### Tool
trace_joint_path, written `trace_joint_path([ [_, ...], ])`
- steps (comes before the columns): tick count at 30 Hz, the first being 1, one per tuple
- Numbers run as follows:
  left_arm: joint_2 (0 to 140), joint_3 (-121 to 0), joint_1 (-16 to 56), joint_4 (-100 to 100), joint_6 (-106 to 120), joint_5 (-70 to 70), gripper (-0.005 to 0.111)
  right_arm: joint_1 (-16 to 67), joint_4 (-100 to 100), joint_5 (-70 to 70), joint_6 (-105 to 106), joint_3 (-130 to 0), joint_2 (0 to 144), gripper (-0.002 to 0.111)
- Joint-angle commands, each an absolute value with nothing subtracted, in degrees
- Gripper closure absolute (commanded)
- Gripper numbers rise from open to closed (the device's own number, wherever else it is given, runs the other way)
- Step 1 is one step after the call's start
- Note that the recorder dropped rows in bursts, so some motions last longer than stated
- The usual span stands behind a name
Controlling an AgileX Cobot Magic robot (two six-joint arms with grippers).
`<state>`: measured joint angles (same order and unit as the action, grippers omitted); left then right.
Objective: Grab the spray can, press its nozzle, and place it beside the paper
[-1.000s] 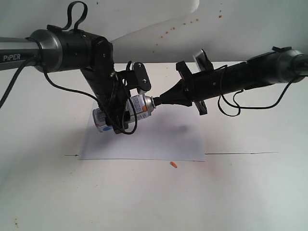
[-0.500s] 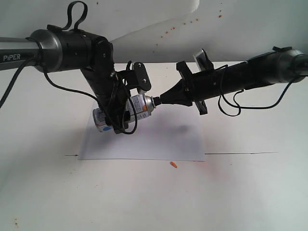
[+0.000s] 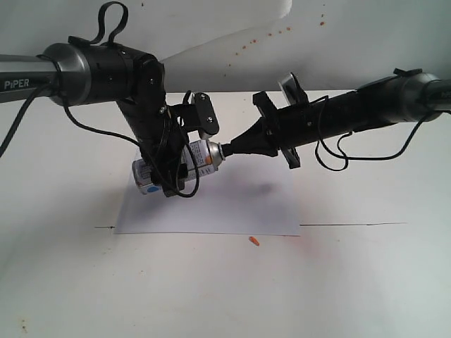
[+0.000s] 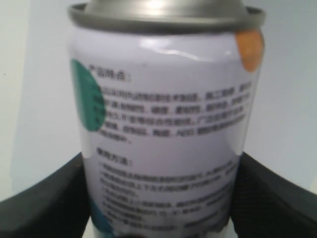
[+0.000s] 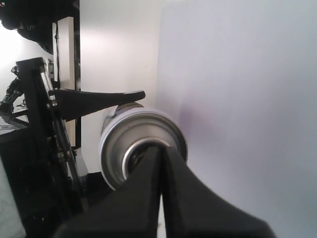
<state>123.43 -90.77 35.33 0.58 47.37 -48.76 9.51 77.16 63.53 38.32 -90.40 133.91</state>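
The exterior view, set well back, faces the left pincer (image 3: 184,156) and right pincer (image 3: 226,148). Both wrist views look along them, close on the spray can (image 3: 202,158).

The spray can (image 3: 206,156), a small cylinder with a silver shoulder and a white label of small print, a blue-green dot and an orange mark, hangs nearly level left of centre, top end pointing right. Its nozzle is hidden. The paper (image 3: 239,208), blank and white, lies flat on the bench (image 3: 366,282) below it.
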Motion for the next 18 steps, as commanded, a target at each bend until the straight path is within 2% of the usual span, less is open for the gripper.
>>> trace_joint_path([
  [1,122.73,-91.41,35.54,-0.74,46.47,-46.65,0.107,6.14,76.83,63.95,38.99,-90.74,133.42,0.108],
  [9,121.57,-91.41,35.31,-0.74,43.19,-45.41,0.107,-3.64,64.50,58.24,36.15,-90.74,126.77,0.108],
  [14,121.06,-91.41,35.31,-1.11,43.11,-44.89,0.107,-5.29,47.20,44.50,31.44,-85.19,115.97,0.108],
  [18,120.35,-91.41,34.77,-2.04,40.26,-43.17,0.107,-5.05,47.41,31.27,36.02,-75.74,104.73,0.108],
])
